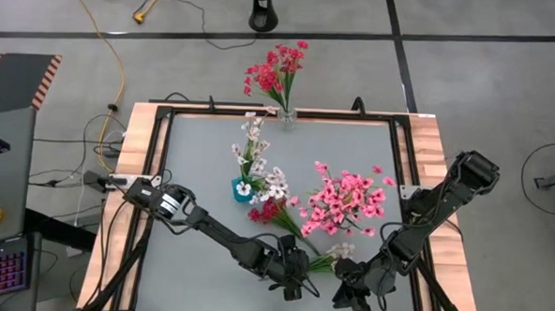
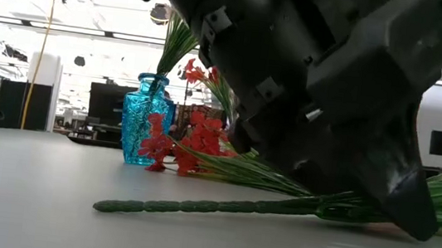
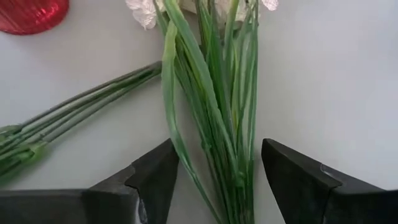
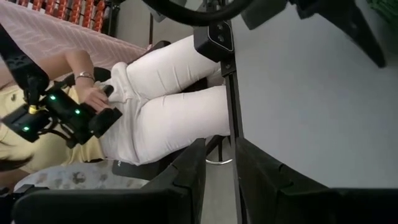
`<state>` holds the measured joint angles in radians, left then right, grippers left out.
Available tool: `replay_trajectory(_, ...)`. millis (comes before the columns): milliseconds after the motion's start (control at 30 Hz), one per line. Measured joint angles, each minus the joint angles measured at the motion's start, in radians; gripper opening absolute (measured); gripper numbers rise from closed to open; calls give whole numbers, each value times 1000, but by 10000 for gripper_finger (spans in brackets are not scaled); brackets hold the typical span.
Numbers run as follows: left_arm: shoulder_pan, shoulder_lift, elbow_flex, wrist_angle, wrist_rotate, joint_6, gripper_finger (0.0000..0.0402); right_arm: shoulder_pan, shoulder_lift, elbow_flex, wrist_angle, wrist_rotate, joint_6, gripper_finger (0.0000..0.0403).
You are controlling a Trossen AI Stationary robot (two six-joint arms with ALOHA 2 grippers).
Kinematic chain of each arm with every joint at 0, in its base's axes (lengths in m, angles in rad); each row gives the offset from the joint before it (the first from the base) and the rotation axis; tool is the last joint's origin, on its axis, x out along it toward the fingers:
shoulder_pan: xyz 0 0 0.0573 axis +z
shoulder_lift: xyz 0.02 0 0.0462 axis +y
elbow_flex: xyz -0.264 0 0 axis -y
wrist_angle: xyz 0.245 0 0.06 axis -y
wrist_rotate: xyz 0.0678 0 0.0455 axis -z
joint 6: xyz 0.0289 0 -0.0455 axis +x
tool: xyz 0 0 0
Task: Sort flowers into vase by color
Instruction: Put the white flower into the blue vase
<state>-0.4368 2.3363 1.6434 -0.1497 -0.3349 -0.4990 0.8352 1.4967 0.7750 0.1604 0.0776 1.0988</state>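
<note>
My left gripper (image 3: 214,171) (image 1: 293,276) is open near the table's near edge, pointing down. Its fingers stand on either side of the green stems and leaves (image 3: 217,112) of a white sprig (image 1: 343,251) lying on the table; I see no touch. A second stem bundle (image 3: 81,106) lies beside it. Pink sprigs (image 1: 346,201) and a red sprig (image 1: 268,211) lie mid-table. White flowers stand in a blue vase (image 1: 244,189) (image 2: 145,119), red ones (image 1: 276,71) in a clear vase at the far edge. My right gripper (image 4: 221,158) (image 1: 354,295) waits near the near edge, narrowly open and holding nothing.
A long green stem (image 2: 195,209) lies on the table in front of the dark gripper body (image 2: 334,87). A red ribbed thing (image 3: 28,12) sits by the white blossoms (image 3: 143,9). A seated person (image 4: 155,106) holds a controller beyond the near edge. A wooden frame (image 1: 136,168) borders the table.
</note>
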Motion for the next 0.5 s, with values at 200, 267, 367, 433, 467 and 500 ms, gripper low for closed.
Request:
replay_trajectory(200, -1, -1, 1, -3, -28, 15, 191, 0, 0, 0, -4, 4, -5, 117)
replay_trajectory(267, 1, -1, 5, -5, -27, 17, 163, 0, 0, 0, -4, 4, -7, 117)
replay_trajectory(367, 1, -1, 11, -10, -24, 13, 113, 0, 0, 0, -4, 4, -7, 117)
replay_trajectory(433, 2, 0, 21, -21, -20, 11, 77, 0, 0, 0, -4, 4, -8, 117)
replay_trajectory(467, 2, 0, 28, -31, -17, 11, 60, 0, 0, 0, -4, 4, -8, 117)
replay_trajectory(500, 2, 0, 32, -35, -14, 11, 43, 0, 0, 0, -4, 4, -8, 117)
